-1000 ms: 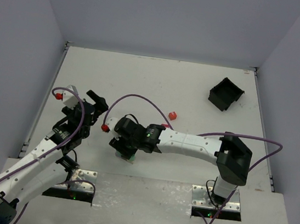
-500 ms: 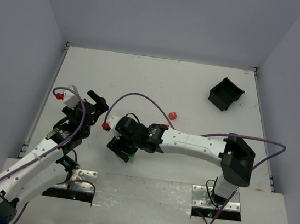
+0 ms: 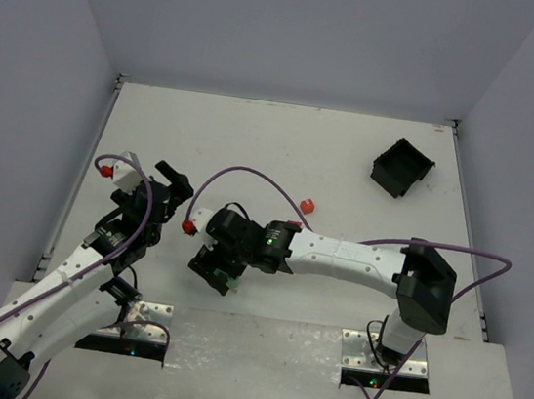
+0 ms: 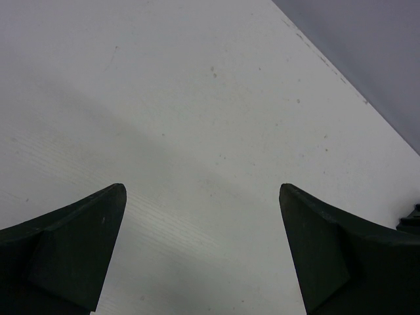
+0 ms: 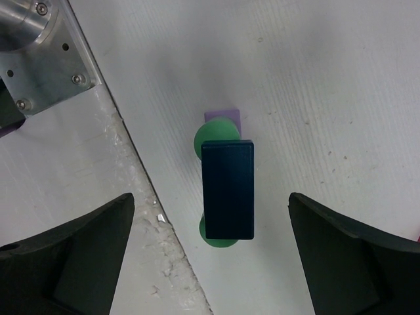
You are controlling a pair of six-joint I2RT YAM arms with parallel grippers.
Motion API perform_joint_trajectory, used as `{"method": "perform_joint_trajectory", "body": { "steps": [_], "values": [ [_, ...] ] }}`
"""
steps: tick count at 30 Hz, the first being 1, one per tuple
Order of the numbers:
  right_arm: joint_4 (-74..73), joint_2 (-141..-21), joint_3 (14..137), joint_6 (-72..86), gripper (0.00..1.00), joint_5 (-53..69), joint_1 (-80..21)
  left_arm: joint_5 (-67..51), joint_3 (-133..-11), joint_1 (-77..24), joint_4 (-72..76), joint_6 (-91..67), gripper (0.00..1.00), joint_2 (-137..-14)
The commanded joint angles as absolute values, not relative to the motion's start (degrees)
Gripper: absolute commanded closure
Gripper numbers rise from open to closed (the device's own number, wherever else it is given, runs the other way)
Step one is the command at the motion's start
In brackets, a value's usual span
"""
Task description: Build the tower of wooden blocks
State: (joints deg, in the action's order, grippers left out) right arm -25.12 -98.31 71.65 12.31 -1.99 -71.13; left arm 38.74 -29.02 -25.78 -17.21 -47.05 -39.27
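In the right wrist view the tower stands right below my right gripper point(image 5: 210, 200). A dark blue block point(image 5: 228, 190) lies flat across two green round pieces point(image 5: 214, 134), with a purple block point(image 5: 222, 117) showing at the far end. The gripper is open, its fingers point(image 5: 85, 262) well apart on either side of the blue block and touching nothing. In the top view the right gripper point(image 3: 211, 266) covers most of the tower. One red block point(image 3: 309, 205) lies loose behind the right arm. My left gripper point(image 4: 201, 190) is open over bare table, seen from above as the left gripper point(image 3: 173, 182).
A square black bin point(image 3: 401, 166) sits tilted at the back right. A metal mounting plate point(image 5: 39, 59) and the rough edge of the near shelf point(image 5: 157, 216) lie just left of the tower. The side walls point(image 3: 78, 135) close in the table.
My right gripper's jaws have spread from partly closed to wide open, leaving the blue block resting on the green pieces. The left arm has not moved.
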Motion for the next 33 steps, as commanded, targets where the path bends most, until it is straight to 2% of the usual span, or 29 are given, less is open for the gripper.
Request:
{"method": "perform_joint_trajectory", "body": {
  "steps": [1,33],
  "values": [
    [-25.83,-95.37,71.12,14.21,0.01,-1.41,-71.71,39.19,-29.46,-25.23,-16.07,-47.54,0.00,-38.85],
    [-26.72,-93.26,69.22,14.94,0.01,2.89,-72.25,38.80,-29.79,-25.31,-15.25,-47.11,0.00,-40.30]
  ]
}}
